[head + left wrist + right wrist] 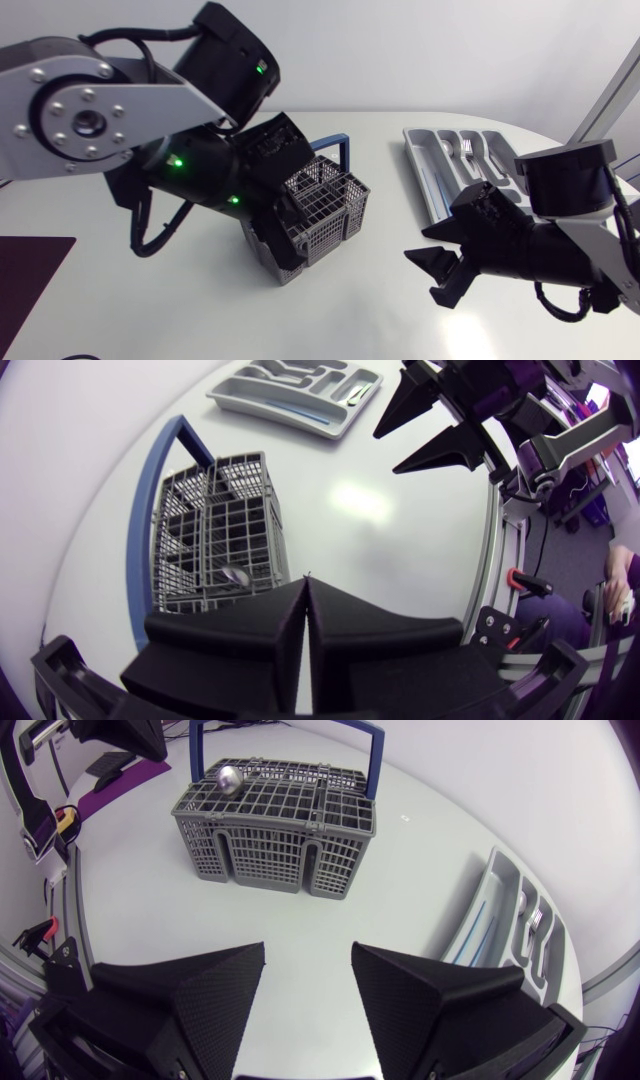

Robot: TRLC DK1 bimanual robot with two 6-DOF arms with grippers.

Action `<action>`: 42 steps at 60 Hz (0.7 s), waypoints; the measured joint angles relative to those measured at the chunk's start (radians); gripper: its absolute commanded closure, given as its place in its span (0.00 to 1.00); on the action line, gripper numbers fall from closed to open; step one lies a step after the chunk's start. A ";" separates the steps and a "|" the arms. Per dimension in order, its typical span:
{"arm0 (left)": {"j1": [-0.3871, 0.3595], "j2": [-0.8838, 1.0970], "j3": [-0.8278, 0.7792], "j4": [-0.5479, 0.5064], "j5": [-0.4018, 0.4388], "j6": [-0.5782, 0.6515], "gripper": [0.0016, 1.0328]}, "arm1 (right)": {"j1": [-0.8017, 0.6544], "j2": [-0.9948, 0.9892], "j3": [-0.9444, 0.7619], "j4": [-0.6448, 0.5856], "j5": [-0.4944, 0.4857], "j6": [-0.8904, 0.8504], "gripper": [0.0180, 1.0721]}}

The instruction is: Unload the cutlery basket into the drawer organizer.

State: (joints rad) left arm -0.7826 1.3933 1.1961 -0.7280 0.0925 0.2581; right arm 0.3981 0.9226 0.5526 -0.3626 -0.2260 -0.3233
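Observation:
The grey cutlery basket point(330, 205) with a blue handle point(335, 148) stands mid-table. A spoon's bowl point(230, 780) sticks up from its near-left compartment, and a metal tip point(236, 573) shows inside the basket in the left wrist view. My left gripper point(285, 250) hangs over the basket's near-left side, fingers point(270, 625) shut with nothing visible between them. The grey drawer organizer point(425, 160) lies at the back right with some cutlery point(522, 906) in it. My right gripper point(308, 982) hovers open and empty between basket point(275, 835) and organizer point(500, 885).
A dark purple mat point(30, 285) lies at the table's front-left corner. My right gripper point(440, 425) shows ahead of the left one, beside the organizer point(240, 400). Bare white tabletop point(380, 300) lies in front of the basket.

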 measured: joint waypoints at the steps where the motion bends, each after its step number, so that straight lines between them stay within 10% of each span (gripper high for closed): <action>1: 0.000 0.006 0.000 0.000 0.001 -0.012 0.93 | -0.003 -0.001 -0.001 0.000 -0.004 0.000 0.39; 42: 0.075 0.113 0.008 0.030 -0.079 -0.212 0.71 | -0.066 -0.014 -0.031 0.008 -0.040 -0.030 0.39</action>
State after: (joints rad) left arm -0.7078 1.5059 1.2041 -0.6983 0.0139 0.0463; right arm 0.3317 0.9089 0.5217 -0.3550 -0.2665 -0.3531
